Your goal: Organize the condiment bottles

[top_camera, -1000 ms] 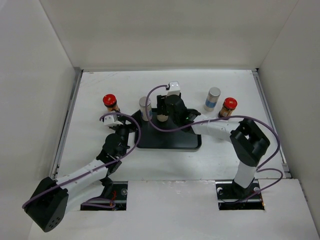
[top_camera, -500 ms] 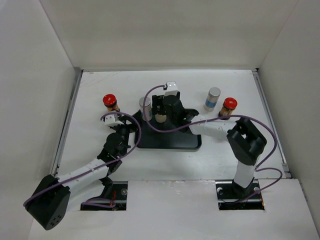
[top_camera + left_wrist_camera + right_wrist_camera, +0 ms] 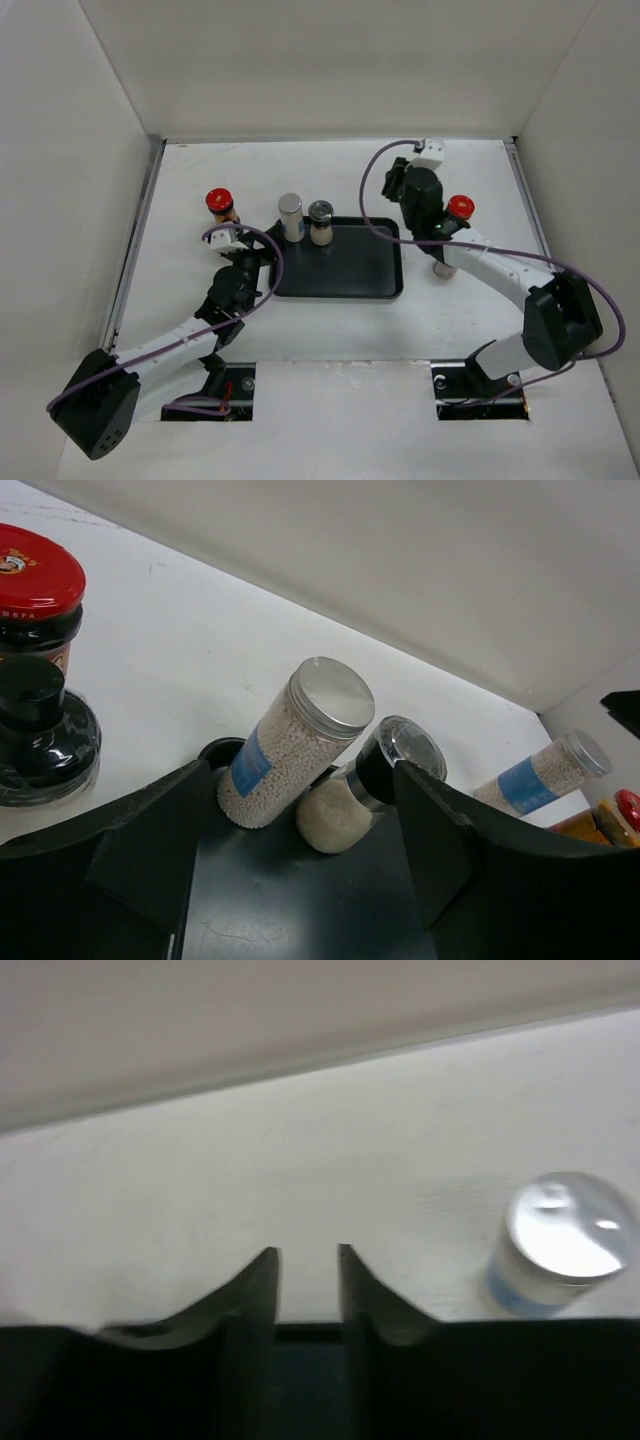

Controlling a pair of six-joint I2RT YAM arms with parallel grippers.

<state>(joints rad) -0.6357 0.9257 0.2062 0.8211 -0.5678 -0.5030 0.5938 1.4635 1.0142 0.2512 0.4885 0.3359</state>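
— Well, from above, what stands where?
— Two things are on the black tray (image 3: 350, 275), in its upper-left corner: a silver-capped shaker (image 3: 290, 214) with a glass grinder (image 3: 321, 221) just beside it. A red-capped jar (image 3: 219, 203) sits off the tray, left of centre. A second red-capped jar (image 3: 459, 208) shows beside the right arm (image 3: 500, 265), right of centre.
— And the claws?
— The left gripper (image 3: 248, 250) hovers at the tray's left edge, and the right gripper (image 3: 398, 182) is in the upper middle, toward the back wall. From up here I cannot tell how either one is set.
— Left wrist view, then?
— It is spread wide and holds nothing, framing the shaker and grinder mid-frame. At far left a black-topped grinder (image 3: 40, 730) stands below the red-capped jar.
— Right wrist?
— The fingers (image 3: 262, 1290) are drawn almost together, with a narrow slit between them and nothing in it. A blue-banded shaker (image 3: 560, 1245), blurred, stands upright at lower right, off to the side of them.
— How would that one handle?
— Probably rigid and fairly light, but tall enough to tip, with a smooth wall that could slip. I'd close across the body at the blue band, below the cap. The glass grinders look breakable, so squeeze them gently.
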